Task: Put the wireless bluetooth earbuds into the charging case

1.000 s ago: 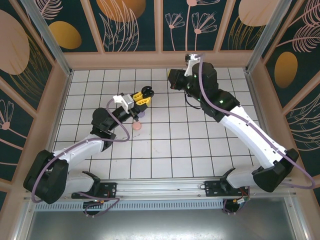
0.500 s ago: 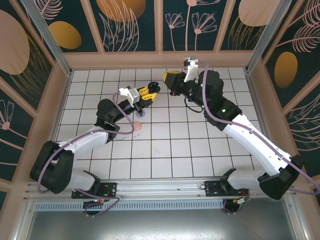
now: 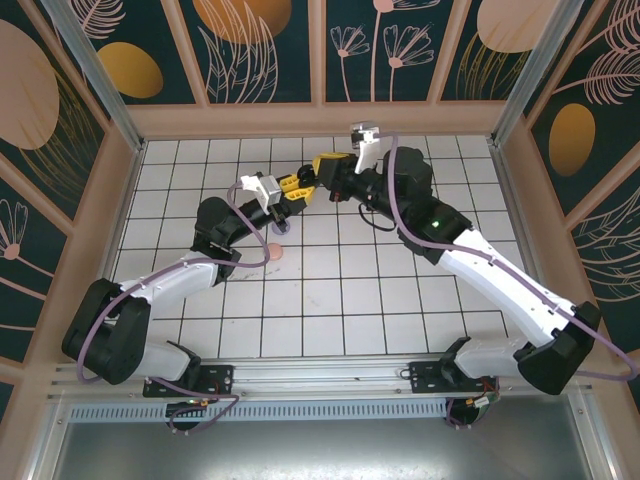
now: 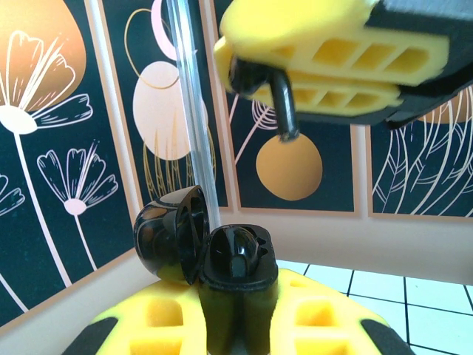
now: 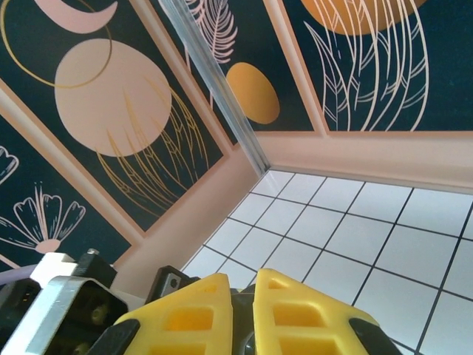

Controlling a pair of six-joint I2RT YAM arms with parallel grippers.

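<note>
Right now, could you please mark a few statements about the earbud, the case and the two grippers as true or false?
1. The left gripper is shut on the black charging case. True.
2. The case's lid is closed. False: it stands open, swung to one side.
3. The right gripper holds a black earbud with its stem pointing down. True.
4. That earbud is already seated in the case. False: it hangs above the case, apart from it.

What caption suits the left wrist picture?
Right claw holds a black earbud before the open black case gripped by the left claw.
</note>
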